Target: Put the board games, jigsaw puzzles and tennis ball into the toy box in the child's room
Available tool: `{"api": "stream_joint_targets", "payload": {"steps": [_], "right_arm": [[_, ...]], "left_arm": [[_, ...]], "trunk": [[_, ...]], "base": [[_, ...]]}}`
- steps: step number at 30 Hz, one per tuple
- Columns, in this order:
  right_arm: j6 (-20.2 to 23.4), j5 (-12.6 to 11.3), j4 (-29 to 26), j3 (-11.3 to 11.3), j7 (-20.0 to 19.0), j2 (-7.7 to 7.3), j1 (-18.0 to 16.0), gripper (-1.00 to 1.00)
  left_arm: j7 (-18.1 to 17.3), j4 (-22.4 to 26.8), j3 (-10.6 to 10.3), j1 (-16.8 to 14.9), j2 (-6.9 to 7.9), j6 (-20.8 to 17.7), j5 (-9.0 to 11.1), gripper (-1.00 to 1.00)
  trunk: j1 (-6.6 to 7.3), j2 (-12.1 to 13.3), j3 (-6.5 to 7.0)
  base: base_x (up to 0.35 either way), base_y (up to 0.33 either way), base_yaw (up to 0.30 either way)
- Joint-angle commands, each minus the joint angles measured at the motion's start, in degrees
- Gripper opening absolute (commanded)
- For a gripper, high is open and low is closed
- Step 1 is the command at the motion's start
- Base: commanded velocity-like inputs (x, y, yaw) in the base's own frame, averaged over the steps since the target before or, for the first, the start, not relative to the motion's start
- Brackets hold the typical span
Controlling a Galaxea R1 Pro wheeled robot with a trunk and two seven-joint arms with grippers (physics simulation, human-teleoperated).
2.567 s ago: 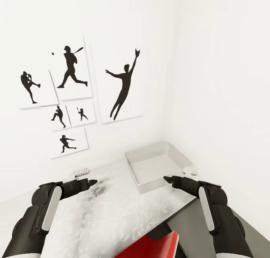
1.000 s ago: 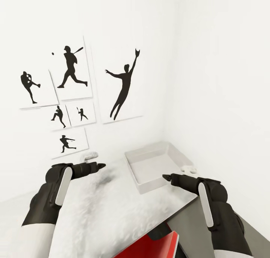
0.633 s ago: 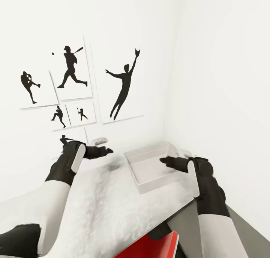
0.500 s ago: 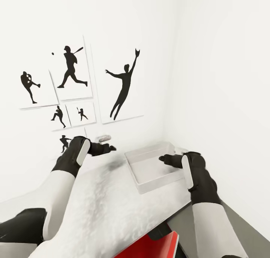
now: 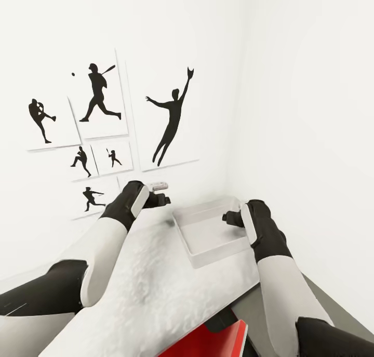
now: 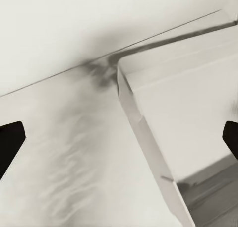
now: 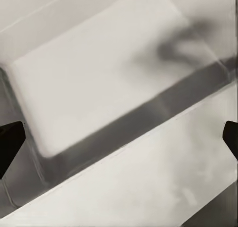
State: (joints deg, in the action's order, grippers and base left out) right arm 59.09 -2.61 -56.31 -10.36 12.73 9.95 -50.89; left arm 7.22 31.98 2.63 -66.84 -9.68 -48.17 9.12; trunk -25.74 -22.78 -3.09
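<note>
Both sets of fingers are standing spread, grasping nothing. The left gripper (image 5: pixel 165 199) is hovering over the tabletop (image 5: pixel 150 284), toy box (image 5: pixel 193 257) just beyond its fingertips; the right gripper (image 5: pixel 226 217) is hanging above the toy box's floor.

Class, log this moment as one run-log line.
left gripper: open, beside toy box | right gripper: open, over toy box | toy box: empty | table
</note>
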Motion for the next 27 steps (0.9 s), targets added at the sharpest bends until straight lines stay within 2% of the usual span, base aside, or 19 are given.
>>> {"api": "stream_joint_targets", "payload": {"steps": [1,5,9,18,27], "right_arm": [[0.1,-0.3,0.8,-0.2,0.9,0.05,-0.5,1.0],[-0.7,-0.4,4.4,-0.3,4.8,0.05,-2.0,1.0],[-1.5,-0.9,6.1,-0.4,7.8,0.05,-2.5,1.0],[-2.1,-2.6,6.9,-0.5,9.2,0.05,-2.6,1.0],[-2.1,-3.1,7.0,-0.3,9.3,0.05,-2.5,1.0]], "left_arm": [[1.2,-0.1,0.3,-0.1,-0.3,0.2,0.6,1.0],[3.3,-0.6,0.3,-0.3,-0.32,1.9,0.5,1.0],[4.0,-1.7,0.3,-0.4,-0.32,4.1,0.6,1.0],[3.9,-4.2,0.2,-0.4,-0.32,6.7,0.6,1.0],[3.6,-4.5,0.2,-0.4,-0.32,7.0,0.7,1.0]], "trunk": [[-0.04,-0.1,-0.14],[-0.04,-0.1,-0.14],[-0.04,-0.1,-0.14],[-0.04,-0.1,-0.14],[-0.04,-0.1,-0.14]], "base": [[0.0,0.0,0.0],[0.0,0.0,0.0],[0.0,0.0,0.0],[0.0,0.0,0.0],[0.0,0.0,0.0]]}}
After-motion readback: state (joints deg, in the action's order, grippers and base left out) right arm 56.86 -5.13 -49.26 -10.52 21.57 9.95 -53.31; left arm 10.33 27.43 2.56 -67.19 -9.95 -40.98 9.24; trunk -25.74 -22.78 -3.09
